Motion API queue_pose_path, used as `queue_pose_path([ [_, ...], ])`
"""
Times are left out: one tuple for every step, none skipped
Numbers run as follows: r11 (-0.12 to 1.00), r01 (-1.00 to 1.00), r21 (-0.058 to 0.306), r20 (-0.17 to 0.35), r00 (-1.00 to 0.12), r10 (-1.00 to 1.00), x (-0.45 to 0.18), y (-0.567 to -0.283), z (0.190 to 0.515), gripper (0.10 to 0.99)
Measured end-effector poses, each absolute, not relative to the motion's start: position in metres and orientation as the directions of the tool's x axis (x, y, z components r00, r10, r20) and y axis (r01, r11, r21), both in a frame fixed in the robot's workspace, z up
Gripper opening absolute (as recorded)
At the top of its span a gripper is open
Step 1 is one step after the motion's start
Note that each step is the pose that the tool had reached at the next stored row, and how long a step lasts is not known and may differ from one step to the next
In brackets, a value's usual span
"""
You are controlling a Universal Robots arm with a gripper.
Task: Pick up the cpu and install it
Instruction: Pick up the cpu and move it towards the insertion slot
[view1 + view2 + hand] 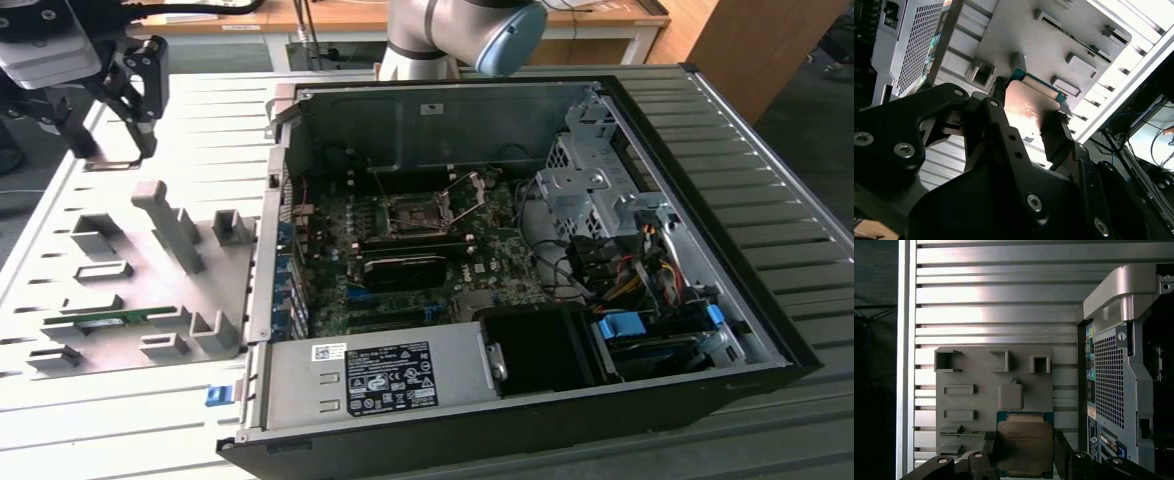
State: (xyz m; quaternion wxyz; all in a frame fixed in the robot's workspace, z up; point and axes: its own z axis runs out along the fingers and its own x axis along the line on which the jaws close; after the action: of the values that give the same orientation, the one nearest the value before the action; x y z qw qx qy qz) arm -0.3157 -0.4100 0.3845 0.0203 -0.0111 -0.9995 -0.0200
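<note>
where my gripper [116, 150] is: up at the exterior view's left, over the far end of the grey tray [147, 270], and well apart from the open computer case [747, 180].
how my gripper looks: it is closed in on the cpu [1024, 447], not wide open. i see one black finger on each side of the chip.
fingers: in the first wrist view the fingers [990, 445] press on two edges of the cpu. in the second wrist view the gripper [1029, 100] squeezes it the same way.
cpu: a small flat square with a shiny grey top [1029, 107] and a blue-green rim. it is held between the two fingers, over the tray [974, 375].
cpu and tray: the cpu does not touch the tray.
tray: grey, with little blocks and slots [1019, 35]. it lies on the ridged metal table [994, 290], just beside the case.
memory stick: long, thin and green [114, 318]. it lies in a slot of the tray, and i see it in the first wrist view too [961, 432].
socket: a dark square [414, 215] on the board inside the case, well apart from the cpu.
case: it lies on its side with its inside showing, and its holed back wall [1109, 380] is near the tray.
</note>
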Motion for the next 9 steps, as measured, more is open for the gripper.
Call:
queue_pose_path([
  [0.999,0.023,0.04,0.041,-0.999,0.021,-0.315,-0.41,0.384,0.537],
  [0.999,0.023,0.04,0.041,-0.999,0.021,-0.314,-0.41,0.384,0.537],
  [0.999,0.023,0.04,0.041,-0.999,0.021,-0.313,-0.41,0.384,0.537],
  [0.999,0.023,0.04,0.041,-0.999,0.021,-0.312,-0.41,0.384,0.537],
  [0.999,0.023,0.039,0.041,-0.999,0.021,-0.311,-0.41,0.385,0.537],
  [0.999,0.023,0.04,0.041,-0.999,0.021,-0.309,-0.41,0.384,0.537],
  [0.999,0.023,0.039,0.041,-0.999,0.021,-0.308,-0.41,0.385,0.537],
  [0.999,0.023,0.039,0.041,-0.999,0.021,-0.307,-0.41,0.385,0.537],
  [0.999,0.023,0.039,0.042,-0.999,0.021,-0.304,-0.41,0.385,0.537],
])
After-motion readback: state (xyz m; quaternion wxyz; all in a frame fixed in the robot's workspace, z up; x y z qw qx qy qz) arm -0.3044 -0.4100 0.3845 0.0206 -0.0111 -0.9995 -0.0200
